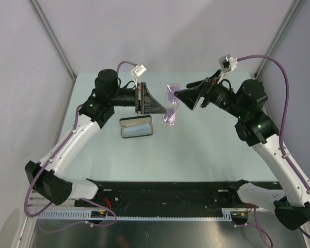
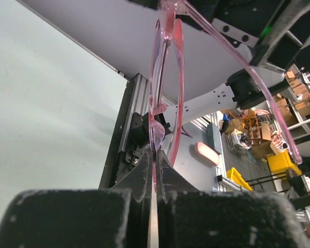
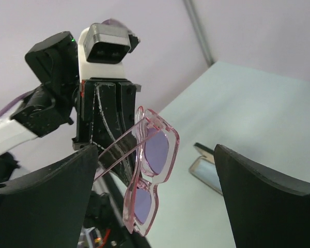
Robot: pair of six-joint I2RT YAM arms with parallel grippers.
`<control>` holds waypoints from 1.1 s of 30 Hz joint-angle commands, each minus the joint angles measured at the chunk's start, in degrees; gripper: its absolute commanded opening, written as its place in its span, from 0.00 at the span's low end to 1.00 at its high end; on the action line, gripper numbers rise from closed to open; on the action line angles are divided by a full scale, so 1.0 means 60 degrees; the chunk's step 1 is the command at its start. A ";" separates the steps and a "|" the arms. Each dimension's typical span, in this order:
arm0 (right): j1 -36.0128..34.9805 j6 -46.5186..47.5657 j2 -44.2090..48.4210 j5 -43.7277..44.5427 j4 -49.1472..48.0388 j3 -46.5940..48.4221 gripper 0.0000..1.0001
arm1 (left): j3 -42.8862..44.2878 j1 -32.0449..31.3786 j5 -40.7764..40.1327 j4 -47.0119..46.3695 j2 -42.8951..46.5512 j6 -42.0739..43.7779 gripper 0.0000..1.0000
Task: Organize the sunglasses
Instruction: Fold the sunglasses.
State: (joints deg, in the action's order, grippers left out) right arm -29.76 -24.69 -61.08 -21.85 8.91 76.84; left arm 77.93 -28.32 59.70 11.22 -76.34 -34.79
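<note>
On the left, the left arm (image 1: 77, 132) reaches in over the bench (image 1: 196, 150), and the left fingers (image 1: 157, 106) are closed on the sunglasses (image 1: 171, 106). From the left wrist we see the two black fingertips pressed together on the pink rim, near where the two lenses meet. The frame rises straight up from the pinch, and one slim arm of the glasses sweeps away to the right.

Just below that hand lies a black case (image 1: 137, 127). It rests flat on the bench with its pale inside showing. It sits near the sunglasses but apart from them.

The sunglasses are up in the air, off the bench, midway between the two hands. In the right wrist view they hang with one purple lens above the other, and their arms are unfolded and point to the left.

On the right, the right fingers (image 1: 183, 94) are spread wide open, one on each side of the glasses. The frame front stands clear of both fingers. One arm of the glasses runs close to the finger on the left of that view, and we cannot tell whether its end touches it.
</note>
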 commanded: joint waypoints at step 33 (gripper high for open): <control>-0.0943 -0.0837 -0.0411 -0.1369 -0.1030 0.0026 0.62 | 0.1235 0.0032 0.0655 -0.0376 0.0623 -0.0530 0.00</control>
State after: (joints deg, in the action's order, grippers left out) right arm -35.09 -31.00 -63.35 -31.86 2.87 76.79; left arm 82.76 -28.32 61.58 10.81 -74.02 -36.18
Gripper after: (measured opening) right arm 0.655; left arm 0.011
